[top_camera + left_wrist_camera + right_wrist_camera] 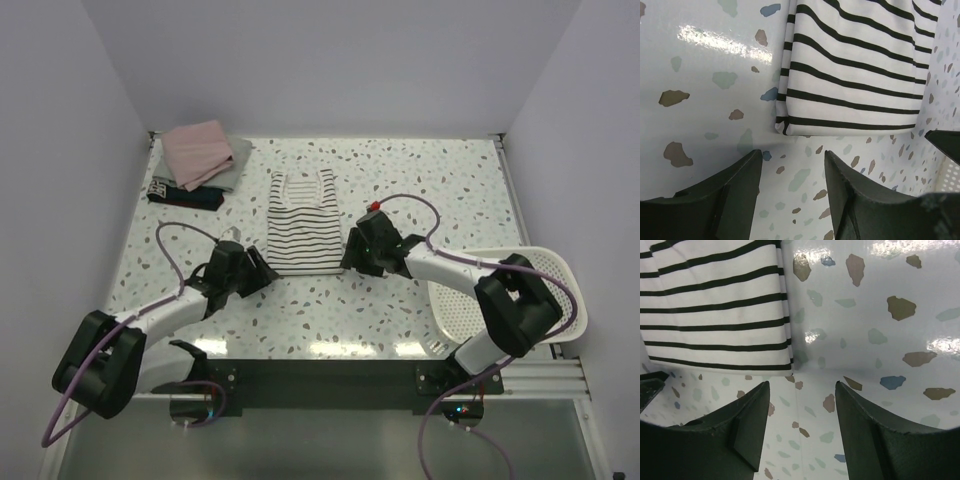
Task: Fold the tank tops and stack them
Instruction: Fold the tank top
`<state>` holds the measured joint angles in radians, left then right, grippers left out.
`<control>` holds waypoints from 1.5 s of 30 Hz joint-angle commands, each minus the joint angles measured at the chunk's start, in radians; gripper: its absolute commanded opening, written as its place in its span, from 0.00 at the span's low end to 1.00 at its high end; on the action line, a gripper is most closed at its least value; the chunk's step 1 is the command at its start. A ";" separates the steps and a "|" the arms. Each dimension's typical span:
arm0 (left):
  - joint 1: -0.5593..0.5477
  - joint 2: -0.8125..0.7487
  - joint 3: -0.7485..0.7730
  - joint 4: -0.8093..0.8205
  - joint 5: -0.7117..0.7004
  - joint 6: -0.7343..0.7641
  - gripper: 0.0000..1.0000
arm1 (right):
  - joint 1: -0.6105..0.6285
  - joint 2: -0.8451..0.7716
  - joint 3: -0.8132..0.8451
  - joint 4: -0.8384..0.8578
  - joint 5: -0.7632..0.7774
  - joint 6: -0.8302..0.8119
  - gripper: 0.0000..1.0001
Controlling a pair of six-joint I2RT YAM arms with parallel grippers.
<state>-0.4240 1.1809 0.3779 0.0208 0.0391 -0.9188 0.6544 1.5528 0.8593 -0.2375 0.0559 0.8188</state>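
The white tank top with thin black stripes lies flat in the middle of the table, spread out unfolded with its straps at the far end. My left gripper is open just off its near left corner, touching nothing. My right gripper is open beside its near right corner. In the left wrist view the striped top lies beyond the open gripper. The right wrist view has the striped top above the empty gripper. A folded pink top lies on a grey-green one and a dark navy one, far left.
A white slotted plastic basket stands at the right edge, partly behind my right arm. The speckled table ends at white walls on the far, left and right sides. Purple cables loop above both arms.
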 commanded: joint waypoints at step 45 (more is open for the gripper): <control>-0.168 -0.255 -0.204 -0.204 -0.038 -0.196 0.00 | 0.238 -0.191 -0.218 -0.014 0.160 0.114 0.00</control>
<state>-0.5381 1.0275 0.2153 0.0620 0.0387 -1.0843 0.8021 1.4937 0.6846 -0.1146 0.1246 0.9676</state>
